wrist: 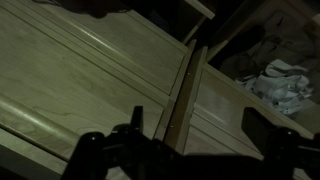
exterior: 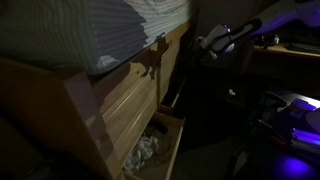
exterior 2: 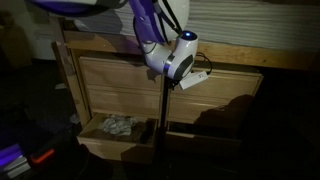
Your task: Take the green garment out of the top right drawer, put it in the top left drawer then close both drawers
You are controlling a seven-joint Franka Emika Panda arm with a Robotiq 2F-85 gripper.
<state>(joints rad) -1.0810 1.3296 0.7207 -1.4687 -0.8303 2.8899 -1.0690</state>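
In an exterior view, left of the upright divider post (exterior 2: 162, 105), a shallow pale-wood open drawer (exterior 2: 115, 150) stands pulled well out. The garment (exterior 2: 118, 125) lies crumpled inside it, away from the post. In the dim light it looks pale grey, not green.

At the post, above drawer level, the gripper (exterior 2: 190, 76) hovers close to the wood front. The wrist view shows its fingers (wrist: 92, 150) spread wide apart on either side of the post, with nothing between them and no cloth touched.

Right of the post, the second drawer (exterior 2: 203, 142) seems drawn out as well. Its inside is in deep shadow, so I cannot tell whether anything lies there.

As for progress, the garment sits in a drawer, not in the hand. The pictures do not settle whether this is the top right drawer it must leave or the top left one it must reach. The wrist view shows the garment right of the post, and that camera may be turned.

If this drawer is the source, nothing is done yet, and the pick, the transfer and two closings are all ahead. If it is the destination, only the closing is left. Either way the drawer holding the garment is not shut, and the second one looks not shut either.
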